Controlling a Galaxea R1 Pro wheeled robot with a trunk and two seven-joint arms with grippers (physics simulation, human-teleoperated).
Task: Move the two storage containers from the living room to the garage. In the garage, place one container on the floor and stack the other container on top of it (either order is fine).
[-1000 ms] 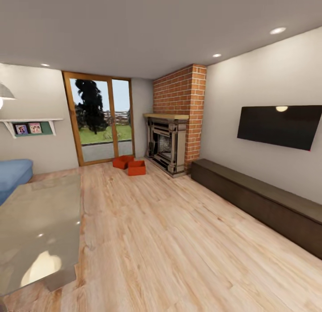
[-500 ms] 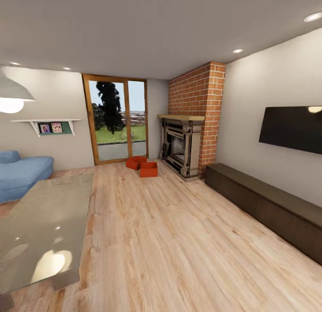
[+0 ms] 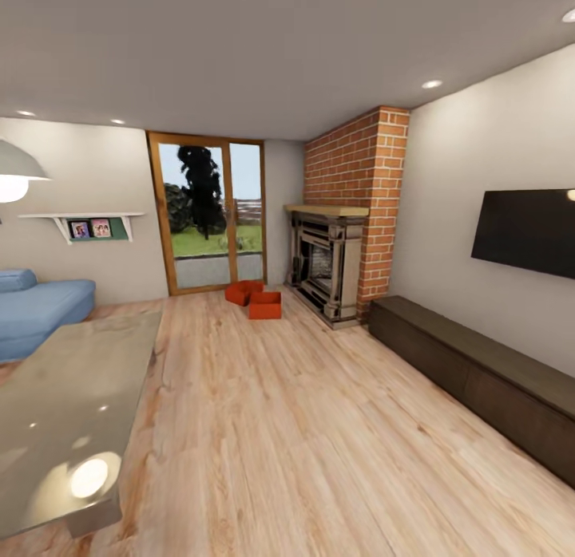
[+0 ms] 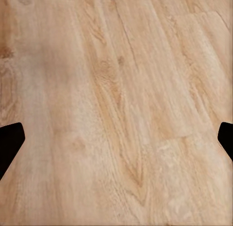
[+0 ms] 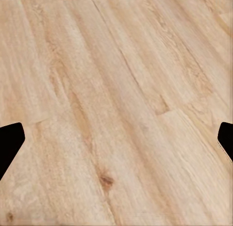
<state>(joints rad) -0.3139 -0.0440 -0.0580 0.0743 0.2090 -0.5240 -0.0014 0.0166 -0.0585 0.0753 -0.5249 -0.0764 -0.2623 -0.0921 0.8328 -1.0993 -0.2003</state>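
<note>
I am in the living room. Two rust-red storage containers sit side by side on the light wood-plank floor far ahead: the nearer one point(image 3: 265, 305) and the farther one point(image 3: 243, 291), in front of the glass doors point(image 3: 212, 219) and left of the fireplace point(image 3: 326, 262). In the left wrist view my left gripper point(image 4: 116, 143) is open, its dark fingertips point(image 4: 9, 143) wide apart over bare planks. My right gripper point(image 5: 116, 141) is also open over bare planks, with its fingertips point(image 5: 9, 141) at the view's sides. Neither holds anything.
A glass-topped table point(image 3: 64, 413) stands close at the left, with a blue sofa point(image 3: 36, 310) behind it. A long dark low cabinet point(image 3: 479, 377) runs along the right wall under a wall-mounted TV point(image 3: 527, 231). Open plank floor point(image 3: 279, 429) lies between me and the containers.
The head view has swung left and moved forward: containers, doors and fireplace shifted right in the picture and look slightly nearer. The things themselves have not moved.
</note>
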